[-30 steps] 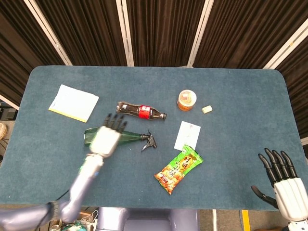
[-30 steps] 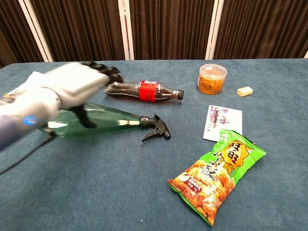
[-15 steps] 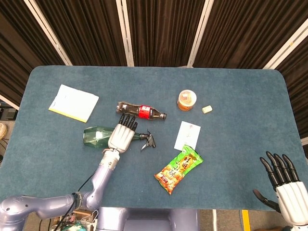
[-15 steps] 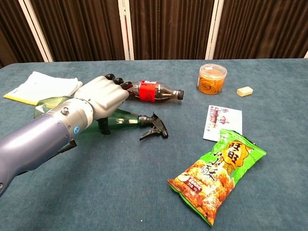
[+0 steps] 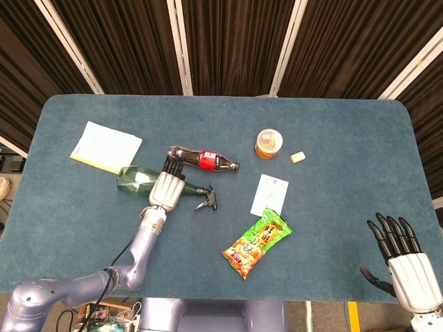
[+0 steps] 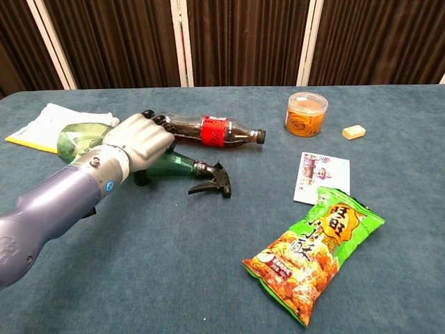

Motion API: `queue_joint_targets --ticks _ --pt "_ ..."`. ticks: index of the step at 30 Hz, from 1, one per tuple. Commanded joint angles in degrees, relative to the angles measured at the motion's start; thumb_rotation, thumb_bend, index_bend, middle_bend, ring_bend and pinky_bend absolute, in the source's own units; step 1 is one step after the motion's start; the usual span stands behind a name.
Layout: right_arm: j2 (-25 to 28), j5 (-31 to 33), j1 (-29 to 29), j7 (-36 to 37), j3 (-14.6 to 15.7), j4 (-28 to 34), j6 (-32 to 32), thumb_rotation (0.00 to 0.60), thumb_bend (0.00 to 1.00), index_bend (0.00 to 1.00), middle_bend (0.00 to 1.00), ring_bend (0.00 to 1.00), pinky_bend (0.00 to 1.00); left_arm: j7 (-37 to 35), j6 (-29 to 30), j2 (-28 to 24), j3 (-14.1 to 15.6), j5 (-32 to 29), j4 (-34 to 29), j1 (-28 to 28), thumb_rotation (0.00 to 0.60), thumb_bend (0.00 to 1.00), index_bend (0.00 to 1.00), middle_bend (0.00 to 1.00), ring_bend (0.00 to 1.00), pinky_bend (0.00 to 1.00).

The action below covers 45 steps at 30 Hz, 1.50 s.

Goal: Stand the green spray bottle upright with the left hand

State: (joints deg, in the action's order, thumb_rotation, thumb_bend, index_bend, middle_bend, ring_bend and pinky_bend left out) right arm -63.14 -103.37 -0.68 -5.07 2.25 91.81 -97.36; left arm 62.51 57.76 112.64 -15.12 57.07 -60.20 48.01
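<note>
Dark curtains behind, blue-green table [image 5: 346, 124] carrying everything. Left hand [image 5: 166, 189] now wraps its fingers over the middle of the green spray bottle [image 6: 83, 133] — grasp looks made, though how firm I cannot tell. Bottle lies toward the table's left side, just in front of the cola bottle [image 5: 202, 159], black trigger head [image 6: 211, 179] pointing toward the centre. Versus a second ago: hand only hovered blurred above it; the bottle has since shifted and swung, base nearer the notepad [image 5: 105, 146] — no lift yet. Right hand [image 5: 403, 254] idle off the front right corner, fingers spread, grasping nothing.
</note>
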Motion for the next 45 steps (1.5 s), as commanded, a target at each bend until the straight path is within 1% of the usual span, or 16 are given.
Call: queue_joint_targets --ticks 1,3,6,8,10,14,15,16,20,21,25,29,32,38,41,45 --pt "0.17 -0.40 -0.03 0.14 0.18 0.06 -0.05 0.600 0.20 0.00 0.00 0.00 0.01 -2.41 1.81 1.82 0.41 2.51 3.19 0.87 0.600 0.43 0.56 0.30 0.11 0.04" --pt "0.18 -0.83 -0.14 0.01 0.38 0.04 -0.20 0.600 0.20 0.00 0.00 0.00 0.01 -3.75 3.10 2.47 0.76 3.78 4.27 0.82 0.600 0.47 0.63 0.41 0.19 0.06" --pt "0.20 -1.63 -0.28 -0.05 0.89 0.08 -0.21 0.600 0.20 0.00 0.00 0.00 0.01 -7.57 6.34 2.91 1.16 6.59 4.56 0.21 0.600 0.50 0.67 0.51 0.27 0.10" --pt "0.22 -2.25 -0.29 -0.15 1.19 0.07 -0.15 0.600 0.20 0.00 0.00 0.00 0.01 -12.06 9.44 3.03 1.26 9.03 4.31 -0.62 0.600 0.52 0.68 0.55 0.31 0.12" --pt "0.27 -2.76 -0.22 -0.07 1.54 0.06 0.13 0.600 0.20 0.00 0.00 0.00 0.01 -18.76 12.63 3.16 0.83 11.05 3.49 -1.89 0.600 0.52 0.68 0.59 0.35 0.13" --pt "0.46 -3.16 0.10 0.34 1.95 0.15 1.00 0.600 0.20 0.00 0.00 0.00 0.01 -35.74 18.27 3.27 -1.35 13.24 0.14 -5.25 0.600 0.53 0.69 0.62 0.39 0.15" --pt "0.46 -3.15 0.16 0.35 1.97 0.17 1.16 0.600 0.20 0.00 0.00 0.00 0.01 -37.81 18.85 3.12 -1.67 13.39 -0.59 -5.71 0.600 0.53 0.69 0.62 0.39 0.15" --pt "0.45 -3.25 0.37 0.38 2.10 0.21 1.67 0.600 0.20 0.00 0.00 0.00 0.01 -42.28 20.28 2.64 -2.50 13.77 -2.54 -6.69 0.600 0.54 0.70 0.63 0.40 0.15" --pt "0.76 -3.91 1.21 1.23 2.85 0.46 3.54 0.600 0.20 0.00 0.00 0.00 0.01 -52.54 23.64 0.11 -4.06 15.09 -8.82 -9.48 0.600 0.54 0.70 0.64 0.40 0.15" --pt "0.88 -4.11 1.54 1.37 3.04 0.55 4.21 0.600 0.20 0.00 0.00 0.00 0.01 -56.98 24.67 -1.23 -4.79 15.20 -12.25 -10.91 0.600 0.54 0.70 0.64 0.40 0.15" --pt "1.30 -4.82 2.46 2.48 3.83 0.81 6.06 0.600 0.20 0.00 0.00 0.00 0.01 -68.41 25.66 -4.60 -6.32 14.19 -21.89 -14.85 0.600 0.54 0.69 0.64 0.40 0.15" --pt "1.30 -4.79 2.90 2.49 3.78 0.80 6.73 0.600 0.20 0.00 0.00 0.00 0.01 -77.84 24.68 -8.94 -6.04 13.63 -30.13 -18.57 0.600 0.54 0.69 0.64 0.40 0.15" --pt "1.14 -4.64 3.13 2.38 3.70 0.79 7.15 0.600 0.20 0.00 0.00 0.00 0.01 -81.86 24.37 -11.76 -4.92 14.85 -32.77 -20.49 0.600 0.53 0.70 0.64 0.40 0.15" --pt "0.56 -4.18 3.15 1.41 3.33 0.86 7.25 0.600 0.20 0.00 0.00 0.00 0.01 -85.90 23.45 -12.22 -2.50 17.09 -30.12 -21.51 0.600 0.53 0.70 0.64 0.40 0.15" --pt "0.34 -4.14 2.97 1.00 3.22 0.97 6.88 0.600 0.20 0.00 0.00 0.00 0.01 -85.70 23.23 -11.76 -0.92 18.82 -28.08 -21.46 0.600 0.53 0.70 0.64 0.40 0.15" --pt "0.23 -4.11 2.70 0.81 3.17 1.01 6.33 0.600 0.20 0.00 0.00 0.00 0.01 -82.92 23.75 -10.60 2.38 22.55 -24.00 -21.32 0.600 0.53 0.70 0.64 0.40 0.15"
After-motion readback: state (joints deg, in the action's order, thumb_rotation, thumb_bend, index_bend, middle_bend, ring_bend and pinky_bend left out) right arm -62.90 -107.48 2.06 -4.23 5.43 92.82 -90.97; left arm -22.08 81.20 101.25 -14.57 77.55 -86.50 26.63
